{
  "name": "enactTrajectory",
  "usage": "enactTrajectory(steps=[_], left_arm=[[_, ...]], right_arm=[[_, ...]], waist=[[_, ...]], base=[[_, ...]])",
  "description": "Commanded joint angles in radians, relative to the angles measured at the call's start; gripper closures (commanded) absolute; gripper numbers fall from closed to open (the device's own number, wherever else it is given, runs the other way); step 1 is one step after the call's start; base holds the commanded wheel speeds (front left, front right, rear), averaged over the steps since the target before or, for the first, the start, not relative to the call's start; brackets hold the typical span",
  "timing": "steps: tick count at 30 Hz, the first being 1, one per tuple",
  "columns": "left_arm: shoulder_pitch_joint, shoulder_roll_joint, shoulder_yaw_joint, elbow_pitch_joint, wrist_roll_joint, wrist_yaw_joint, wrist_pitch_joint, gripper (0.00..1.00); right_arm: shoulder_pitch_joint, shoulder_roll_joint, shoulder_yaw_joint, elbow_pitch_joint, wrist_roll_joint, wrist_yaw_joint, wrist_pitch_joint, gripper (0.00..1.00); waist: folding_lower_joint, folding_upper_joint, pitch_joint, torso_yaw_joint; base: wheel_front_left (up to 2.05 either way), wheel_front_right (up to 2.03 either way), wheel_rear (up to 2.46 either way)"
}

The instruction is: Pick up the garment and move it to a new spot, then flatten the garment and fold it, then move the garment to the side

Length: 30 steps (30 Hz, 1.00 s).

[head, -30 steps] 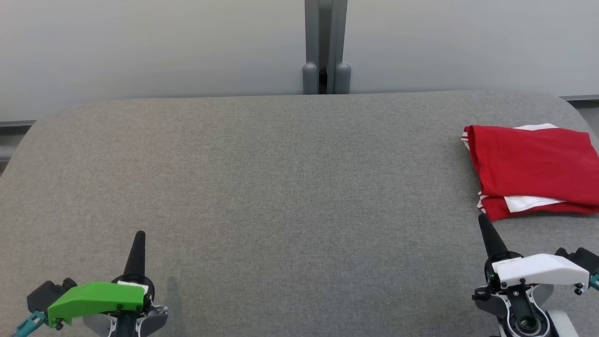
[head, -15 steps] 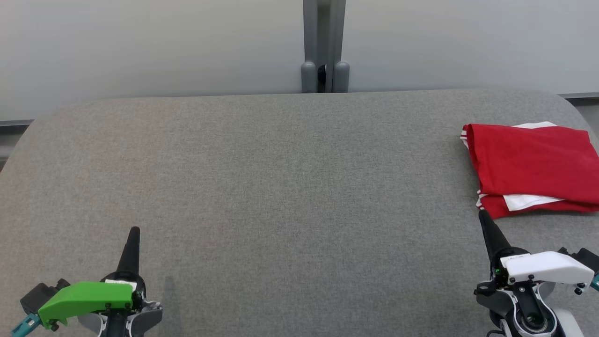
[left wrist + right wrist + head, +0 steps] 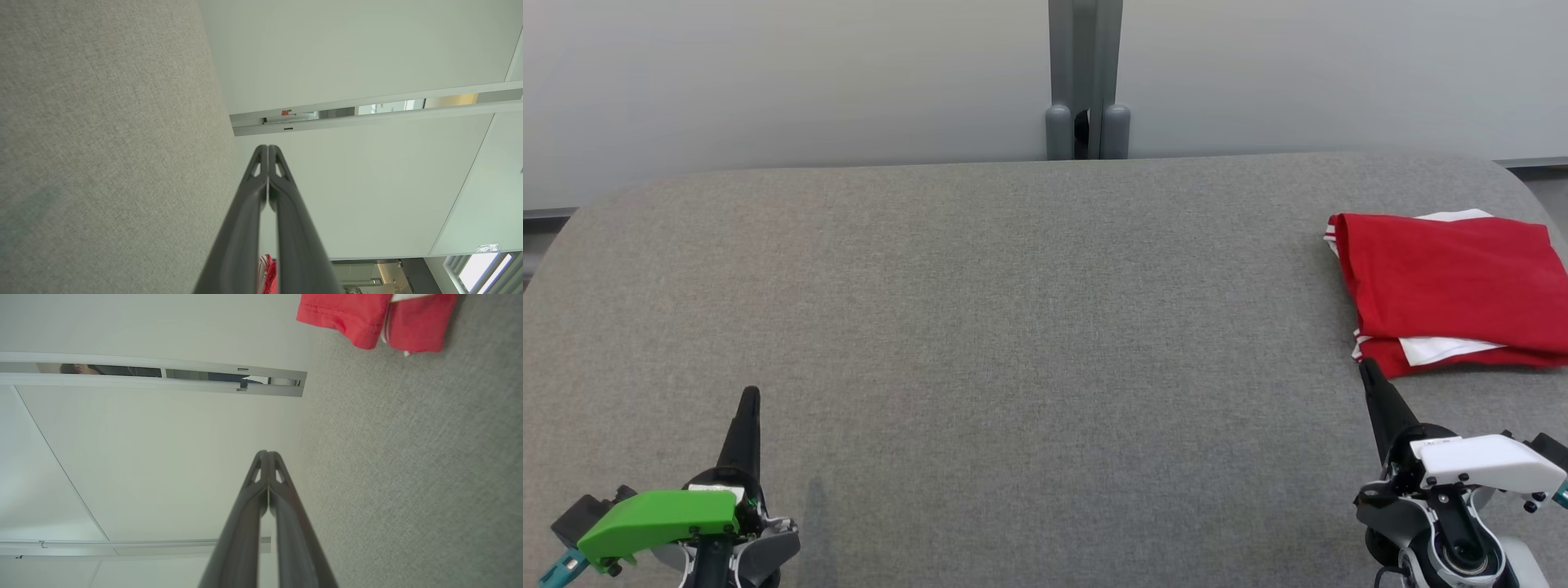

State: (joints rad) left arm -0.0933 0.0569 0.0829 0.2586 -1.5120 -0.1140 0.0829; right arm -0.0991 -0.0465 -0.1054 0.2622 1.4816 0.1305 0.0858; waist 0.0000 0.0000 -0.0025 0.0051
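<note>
Left tool (image 3: 750, 394) clenched, fingers pressed flat together, empty, at the near left of the tabletop (image 3: 1029, 327). Right tool (image 3: 1365, 367) also clenched and empty, with its tip just short of the near-left corner of the garment (image 3: 1445, 286). Versus a second ago: both tips sit slightly higher in head view, and the camera has nudged too. Garment unmoved: folded, red with white trim, at the far-right edge, cut off by the frame. Wide bare tabletop between the tools. Rounded far corners, wall (image 3: 768, 82) behind.

place: office-like test room | evidence: pale partition panels (image 3: 768, 73); grey felt-covered table (image 3: 1013, 286); glazed strip (image 3: 122, 371)
</note>
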Motion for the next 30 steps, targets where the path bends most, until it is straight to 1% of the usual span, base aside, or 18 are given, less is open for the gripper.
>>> enactTrajectory(steps=[1, 17, 30], left_arm=[[-0.020, 0.000, 0.008, -0.008, -0.020, -0.006, 0.006, 1.00], [-0.022, -0.008, 0.036, -0.016, -0.104, -0.021, 0.034, 1.00], [-0.020, -0.007, 0.035, -0.014, -0.102, -0.020, 0.035, 1.00]], right_arm=[[-0.013, -0.005, -0.003, -0.009, 0.024, 0.000, 0.006, 1.00], [-0.012, -0.006, -0.011, -0.021, 0.134, 0.000, 0.031, 1.00], [-0.012, -0.006, -0.010, -0.021, 0.134, 0.000, 0.032, 1.00]], waist=[[0.0000, 0.0000, 0.000, 0.000], [0.0000, 0.0000, 0.005, -0.005], [0.0000, 0.0000, 0.006, -0.005]], base=[[0.00, 0.00, 0.00], [0.00, 0.00, 0.00], [0.00, 0.00, 0.00]])
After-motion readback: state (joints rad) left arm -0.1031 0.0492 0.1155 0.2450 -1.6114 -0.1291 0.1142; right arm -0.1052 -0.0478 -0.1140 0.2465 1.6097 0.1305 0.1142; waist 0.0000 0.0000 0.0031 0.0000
